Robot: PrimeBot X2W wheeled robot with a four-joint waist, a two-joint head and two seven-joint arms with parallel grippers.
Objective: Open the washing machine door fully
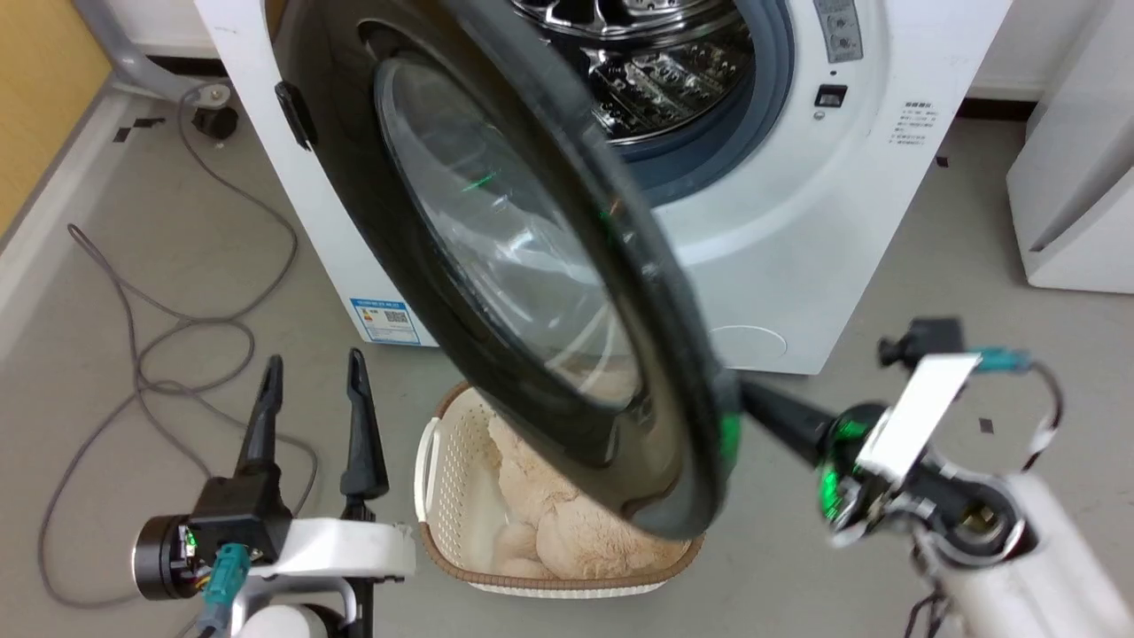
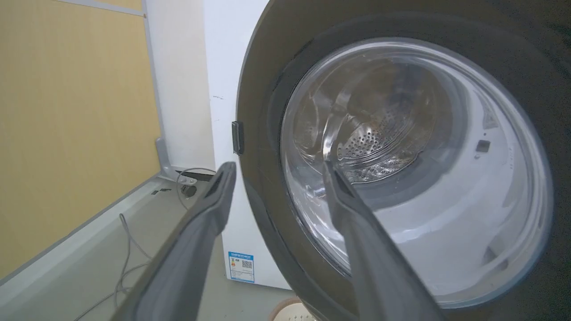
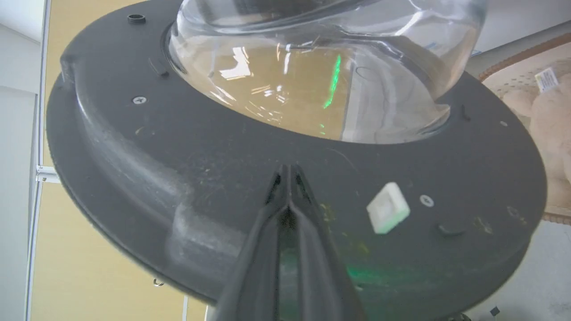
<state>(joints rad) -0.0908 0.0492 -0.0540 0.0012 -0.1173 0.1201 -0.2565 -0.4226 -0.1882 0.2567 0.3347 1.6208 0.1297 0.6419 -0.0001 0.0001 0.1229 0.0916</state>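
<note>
Door (image 1: 514,266) ajar; right gripper (image 3: 289,178), pinched together, seemingly touches its rim; left gripper (image 1: 312,365) spread.

Bright, even room light with soft shadows
White streaks and a green glint glare on the washing machine door (image 3: 285,84); in the head view the right gripper (image 1: 753,399) is smeared by motion blur, the door's lower rim soft

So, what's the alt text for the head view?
The washing machine door, black-rimmed with a glass bowl, stands partly open before the white washing machine, with the right gripper, fingers shut, reaching its lower edge. The left gripper hangs open beside a basket holding a plush toy.
</note>
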